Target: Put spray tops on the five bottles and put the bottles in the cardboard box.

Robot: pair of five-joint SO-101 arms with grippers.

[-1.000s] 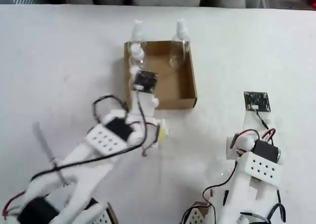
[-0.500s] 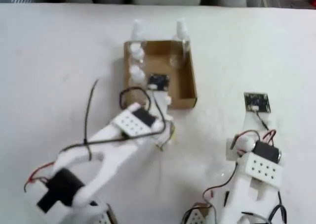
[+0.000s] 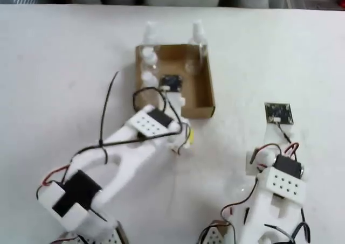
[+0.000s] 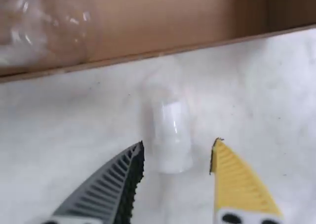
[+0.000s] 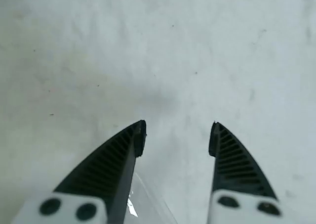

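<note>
Left wrist view: left gripper (image 4: pixel 178 144) fingers sitting spread around a spray top (image 4: pixel 168 130) beside the cardboard box (image 4: pixel 148 21); right gripper (image 5: pixel 177 126) fingers likewise gaping.

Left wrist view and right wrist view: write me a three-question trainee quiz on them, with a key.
1. True or false: the left pincer is shut on the small white plastic cylinder.
2. Relative to the brown cardboard box, the cylinder lies: A inside it; B on the white table outside it; C on its rim.
3. Fill in: the right pincer is open over bare ____.

Key: 1 false, it is open with the cylinder's end between its tips; 2 B; 3 table.
</note>
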